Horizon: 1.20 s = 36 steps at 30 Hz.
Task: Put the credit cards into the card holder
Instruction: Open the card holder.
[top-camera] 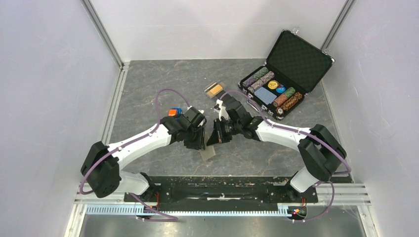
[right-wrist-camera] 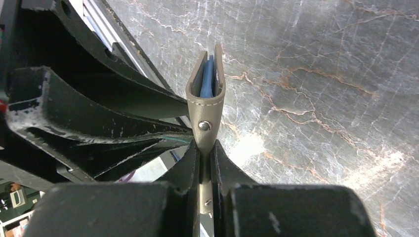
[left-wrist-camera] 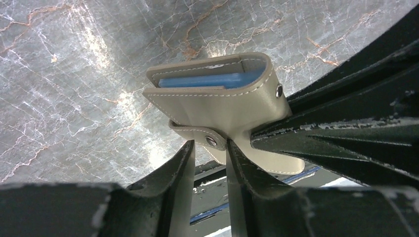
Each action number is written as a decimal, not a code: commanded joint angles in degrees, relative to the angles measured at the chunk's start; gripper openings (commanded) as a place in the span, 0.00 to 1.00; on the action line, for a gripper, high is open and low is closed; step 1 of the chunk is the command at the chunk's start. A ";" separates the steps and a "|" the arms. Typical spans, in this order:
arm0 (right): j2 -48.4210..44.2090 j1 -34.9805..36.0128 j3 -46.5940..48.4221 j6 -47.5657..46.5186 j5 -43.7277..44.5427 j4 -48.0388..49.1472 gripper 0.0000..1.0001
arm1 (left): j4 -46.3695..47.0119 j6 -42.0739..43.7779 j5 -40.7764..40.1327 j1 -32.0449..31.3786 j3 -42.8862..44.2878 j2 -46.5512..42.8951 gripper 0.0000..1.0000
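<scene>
The grey-taupe card holder hangs above the table between both grippers, its fold up and its blue inside showing. My right gripper is shut on the holder's folded edge, and its dark fingers reach in from the right. My left gripper is only slightly open, with the holder's snap tab lying across its fingertips and a small gap between the fingers. From above, the holder shows just below the two grippers. An orange-tan credit card lies in a clear tray farther back.
An open black poker-chip briefcase with chips and a blue deck stands at the back right. The clear tray sits behind the grippers. The arms' black mounting rail runs along the near edge, and white walls close in both sides.
</scene>
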 commanded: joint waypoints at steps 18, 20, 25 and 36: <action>-5.37 -7.91 0.09 -7.06 -6.07 -7.84 0.00 | 7.00 -4.32 2.10 6.68 -3.66 2.16 0.38; -5.54 -10.02 -0.21 -7.63 -7.78 -8.04 0.00 | 11.23 -4.82 6.14 6.91 -4.41 1.39 0.47; -5.31 -14.72 0.75 -10.80 -10.07 -11.32 0.00 | 19.79 -7.93 11.68 6.97 -5.44 -1.11 0.59; -4.08 -15.95 4.14 -14.80 -10.69 -16.75 0.00 | 20.00 -9.48 14.01 5.87 2.20 4.06 0.66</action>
